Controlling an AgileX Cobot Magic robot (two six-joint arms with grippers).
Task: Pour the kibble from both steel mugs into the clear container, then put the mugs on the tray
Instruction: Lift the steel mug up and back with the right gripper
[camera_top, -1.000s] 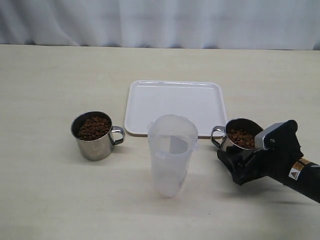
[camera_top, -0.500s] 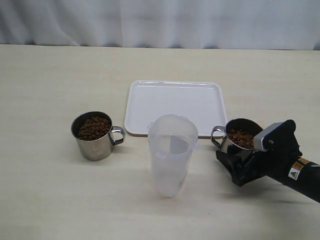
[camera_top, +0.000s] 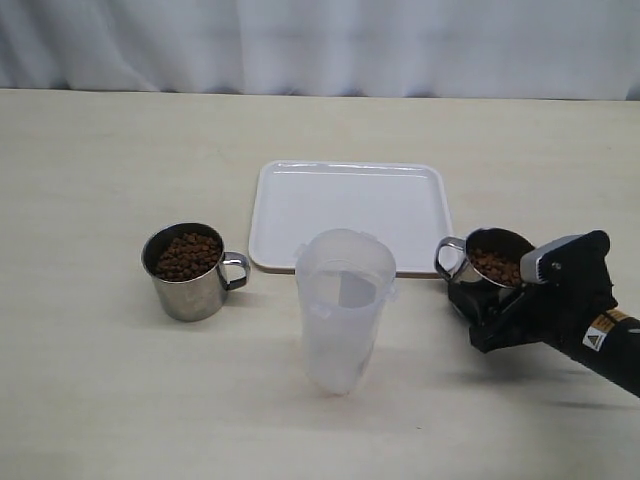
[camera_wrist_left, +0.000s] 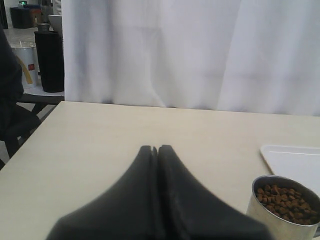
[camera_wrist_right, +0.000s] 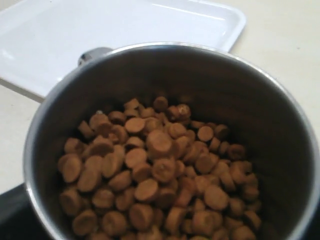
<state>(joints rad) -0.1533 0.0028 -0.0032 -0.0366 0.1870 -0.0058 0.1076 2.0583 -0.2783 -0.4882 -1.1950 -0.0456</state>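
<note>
My right gripper (camera_top: 482, 300) is shut on the right steel mug (camera_top: 490, 250), held just right of the clear container (camera_top: 345, 310) and near the tray's (camera_top: 348, 210) front right corner. Brown kibble (camera_wrist_right: 160, 170) fills this mug's (camera_wrist_right: 280, 115) lower part, and its handle points toward the container. The left steel mug (camera_top: 186, 285), also holding kibble (camera_top: 186, 255), stands on the table left of the container. My left gripper (camera_wrist_left: 155, 149) is shut on nothing above the table, with that mug (camera_wrist_left: 275, 220) to one side. The left gripper is out of the exterior view.
The white tray (camera_wrist_right: 100, 30) lies flat behind the container and holds nothing. A white curtain (camera_top: 320, 45) hangs behind the table's far edge. Off the table, in the left wrist view, stand a black canister (camera_wrist_left: 50, 60) and a cup.
The right gripper has moved the right mug slightly up and to the right, away from the container. The left mug, container and tray have not moved.
</note>
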